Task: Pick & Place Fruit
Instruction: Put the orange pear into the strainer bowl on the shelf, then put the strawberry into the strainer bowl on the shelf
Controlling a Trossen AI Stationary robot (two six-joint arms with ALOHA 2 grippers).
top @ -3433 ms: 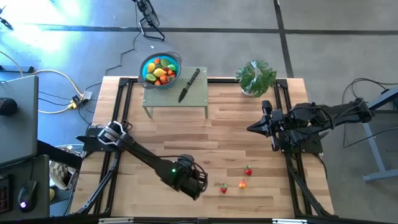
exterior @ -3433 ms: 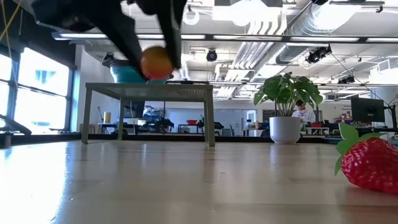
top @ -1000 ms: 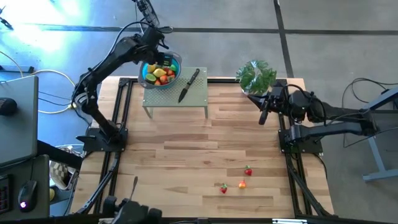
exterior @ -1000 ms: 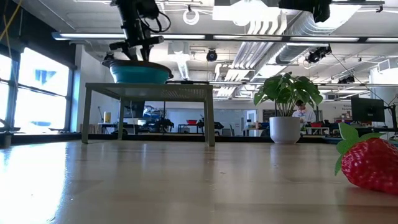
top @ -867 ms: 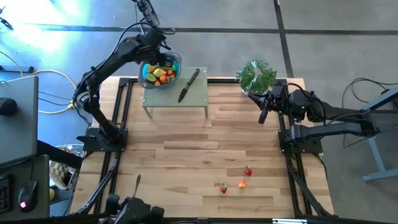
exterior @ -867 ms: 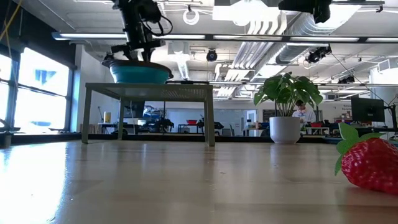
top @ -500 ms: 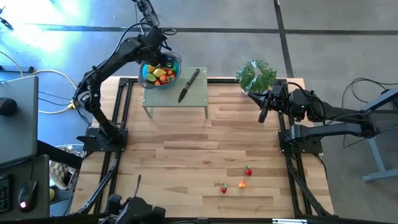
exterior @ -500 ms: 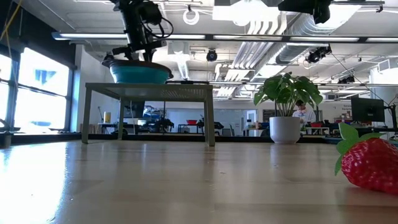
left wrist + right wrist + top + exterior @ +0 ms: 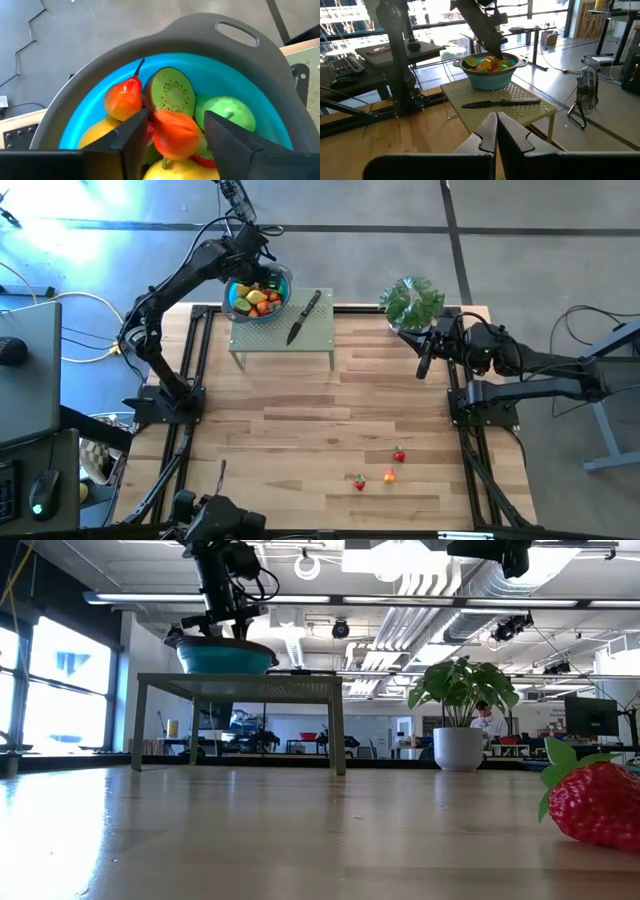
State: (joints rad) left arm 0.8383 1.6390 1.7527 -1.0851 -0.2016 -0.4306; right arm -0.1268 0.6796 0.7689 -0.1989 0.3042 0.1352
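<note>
Orange fruit (image 9: 175, 132) partly hides behind left hand (image 9: 172, 131) fingers.

You're looking at a grey concrete floor (image 9: 400, 230) around the wooden table (image 9: 320, 410), with cables (image 9: 90, 330) trailing beside it. Beyond it, tall windows (image 9: 45, 690) glow on one side, white ducts (image 9: 440, 580) run under the ceiling, and desks (image 9: 500, 748) with a monitor (image 9: 590, 718) stand far back.
</note>
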